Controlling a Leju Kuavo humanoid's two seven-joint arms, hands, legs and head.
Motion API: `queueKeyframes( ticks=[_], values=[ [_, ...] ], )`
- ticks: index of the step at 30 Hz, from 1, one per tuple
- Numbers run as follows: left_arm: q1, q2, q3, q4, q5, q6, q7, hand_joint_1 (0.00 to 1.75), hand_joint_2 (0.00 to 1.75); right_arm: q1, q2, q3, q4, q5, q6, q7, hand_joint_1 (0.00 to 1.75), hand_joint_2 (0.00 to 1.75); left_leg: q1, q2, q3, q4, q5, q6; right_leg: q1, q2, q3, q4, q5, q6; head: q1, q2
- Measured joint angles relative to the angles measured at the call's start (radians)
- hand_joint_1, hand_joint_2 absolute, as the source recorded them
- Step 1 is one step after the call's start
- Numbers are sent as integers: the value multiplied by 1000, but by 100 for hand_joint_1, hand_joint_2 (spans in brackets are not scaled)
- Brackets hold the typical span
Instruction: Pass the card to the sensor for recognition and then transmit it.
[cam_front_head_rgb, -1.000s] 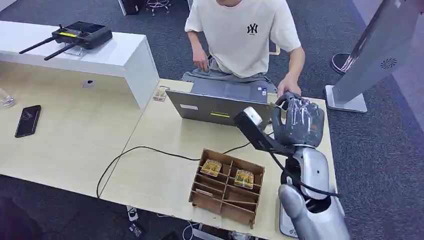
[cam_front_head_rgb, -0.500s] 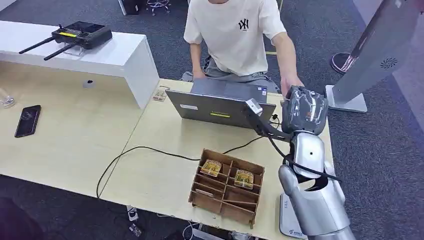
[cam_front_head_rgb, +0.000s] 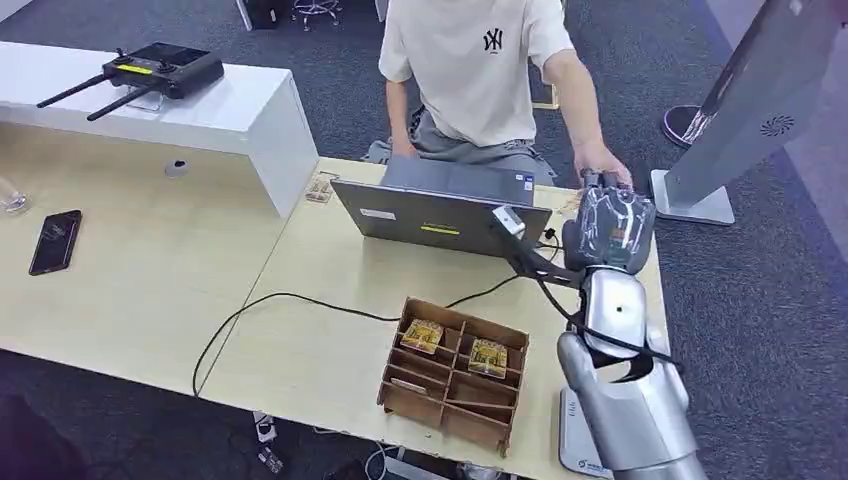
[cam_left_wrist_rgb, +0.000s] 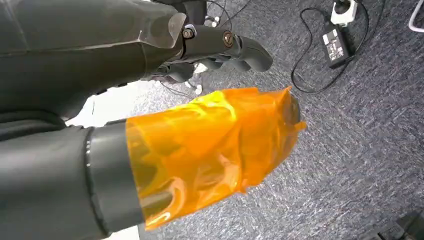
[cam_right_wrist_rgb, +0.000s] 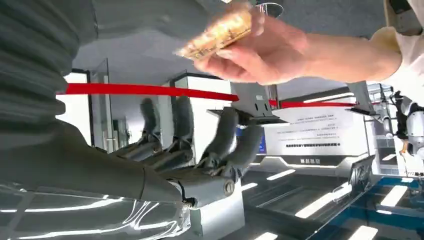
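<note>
The right robot hand (cam_front_head_rgb: 610, 228) has pushed further out past the table (cam_front_head_rgb: 330, 330) edge since a second ago, and the person has reached out to meet it. Its dark fingers (cam_right_wrist_rgb: 225, 145) are spread apart, empty, silver arm raised. The card (cam_right_wrist_rgb: 215, 34), gold and glossy, is pinched in the person's hand (cam_right_wrist_rgb: 260, 52) just beyond. The left robot hand (cam_left_wrist_rgb: 200, 145), wrapped in crinkled orange film, hangs over carpet; its grip can't be told.

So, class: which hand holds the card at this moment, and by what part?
The person's hand pinches the card by one end; the right hand holds nothing.
</note>
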Motion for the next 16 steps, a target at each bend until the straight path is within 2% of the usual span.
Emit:
queueKeyframes(
  ticks=[4,8,13,16],
  values=[
    [2,0,0,0,12,6,0,0,0,28,6,-22,-10,-49,-39,-29,0,175,0,0,0,0,0,0,0,0,0,0,0,0,0,0],
    [9,0,1,0,31,18,0,0,0,91,29,-49,-77,-161,-100,-87,0,175,0,0,0,0,0,0,0,0,0,0,0,0,0,0],
    [33,0,7,-18,56,19,-8,0,0,209,66,-68,-219,-364,-180,-173,0,175,0,0,-1,0,-1,0,0,0,-1,0,-1,0,0,0],
    [48,-1,15,-29,68,27,-16,0,0,269,66,-68,-288,-538,-259,-239,0,175,0,0,-1,0,-1,0,0,0,-2,0,-1,0,0,0]
  ],
)
